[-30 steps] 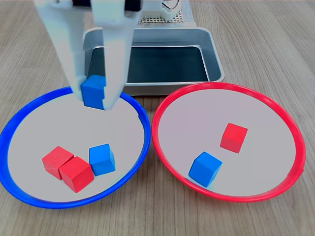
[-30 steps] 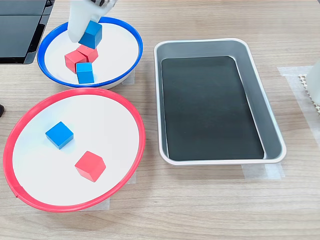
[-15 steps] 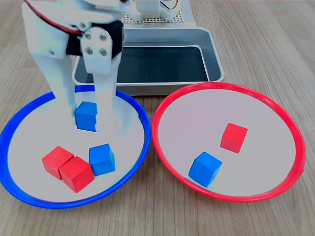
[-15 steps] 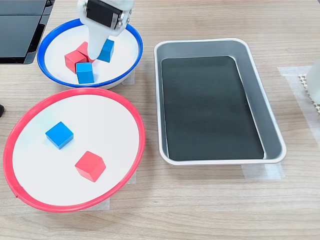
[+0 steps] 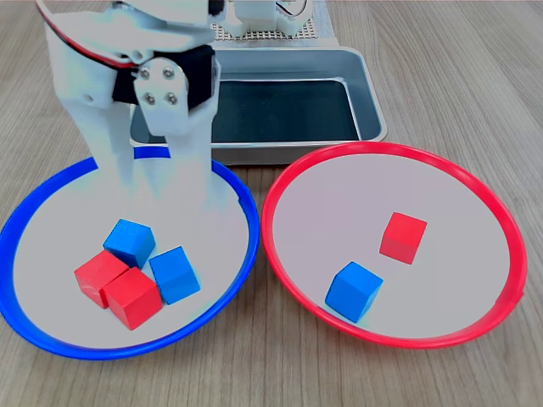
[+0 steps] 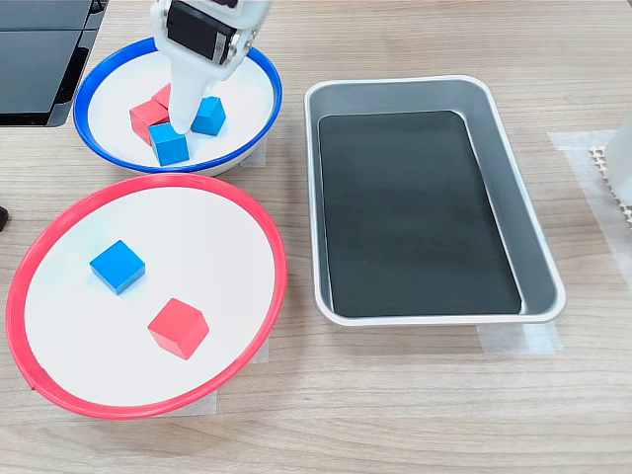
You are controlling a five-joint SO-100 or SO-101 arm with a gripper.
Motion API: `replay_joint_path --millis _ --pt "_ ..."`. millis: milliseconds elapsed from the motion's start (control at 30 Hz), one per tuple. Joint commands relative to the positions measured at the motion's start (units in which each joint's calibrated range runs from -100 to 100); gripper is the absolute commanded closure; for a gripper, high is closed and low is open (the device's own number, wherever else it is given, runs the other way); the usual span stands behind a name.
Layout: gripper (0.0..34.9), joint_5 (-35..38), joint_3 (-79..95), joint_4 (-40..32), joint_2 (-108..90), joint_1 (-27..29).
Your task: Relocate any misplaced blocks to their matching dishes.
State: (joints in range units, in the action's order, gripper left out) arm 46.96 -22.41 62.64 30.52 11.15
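In the first exterior view the blue-rimmed dish holds two red blocks and two blue blocks, all bunched together. My white gripper stands open just behind that cluster, with nothing between its fingers. The red-rimmed dish holds one red block and one blue block. The second exterior view shows the gripper over the blue-rimmed dish, beside a blue block. There the red-rimmed dish carries a blue block and a red block.
A rectangular grey metal tray with a dark floor sits behind both dishes, and it lies to the second exterior view's right of them. A dark object lies at the second exterior view's top left. Bare wooden table surrounds everything.
The gripper lowered the blue block into the blue-rimmed dish and opened. The block now lies loose on the dish against the red blocks.
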Motion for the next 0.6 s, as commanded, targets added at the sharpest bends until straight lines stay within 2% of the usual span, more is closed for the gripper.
replay_joint_path --millis 0,167,400,567 --pt "21.8 -4.54 -2.57 1.45 -3.44 1.32" --pt "21.8 -8.79 -2.67 2.11 -4.29 2.73" --pt "22.0 -8.69 -2.76 0.46 -4.04 5.84" --pt "21.6 -8.74 -3.39 -1.11 -3.10 5.46"
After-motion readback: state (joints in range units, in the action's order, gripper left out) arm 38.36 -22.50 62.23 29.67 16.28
